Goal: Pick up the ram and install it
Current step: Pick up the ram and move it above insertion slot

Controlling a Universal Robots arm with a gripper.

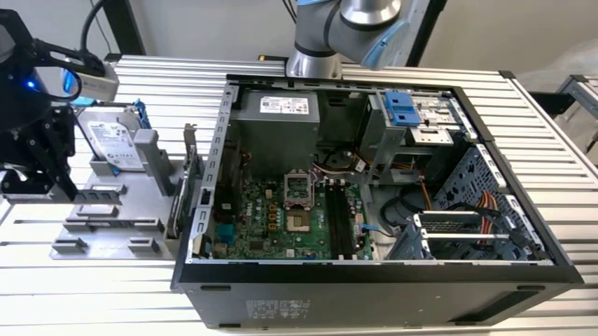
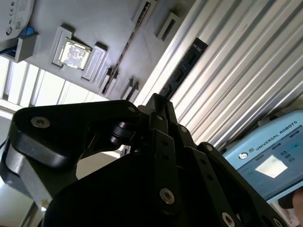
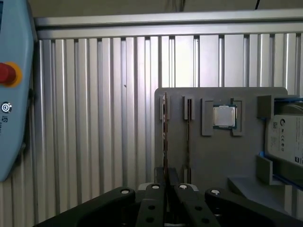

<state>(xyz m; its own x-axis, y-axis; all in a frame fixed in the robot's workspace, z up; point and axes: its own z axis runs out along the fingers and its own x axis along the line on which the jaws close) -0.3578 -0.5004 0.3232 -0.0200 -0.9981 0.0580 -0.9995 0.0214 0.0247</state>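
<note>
The gripper (image 1: 36, 183) hung at the exterior view's left, over the far-left part of a gray holder (image 1: 103, 234) that lay on the slatted metal table (image 1: 168, 77). The ram (image 3: 164, 137) was held on edge above that holder, close to one of its sides. In the first wrist view it showed as a thin upright strip running straight down to the gripper (image 3: 169, 187). The gripper was clamped on the ram. A narrow slot (image 3: 188, 142) ran just beside the ram, and past it a CPU (image 3: 224, 117) sat in a square frame. A drive (image 1: 108, 140) leaned at the holder's back end, well apart from the ram. In the second wrist view the gripper's dark links (image 2: 156, 101) rose in front of the same holder, with the CPU (image 2: 73, 53) beyond. A light-blue pendant (image 3: 12, 94) with a red button lay on the table beside the holder. The open case (image 1: 374, 294) took up the middle of the exterior view, to the holder's right, with the green board (image 1: 271, 217) flat inside it. The ram was not yet installed in it. The arm (image 1: 346, 21) rose behind the case.
</note>
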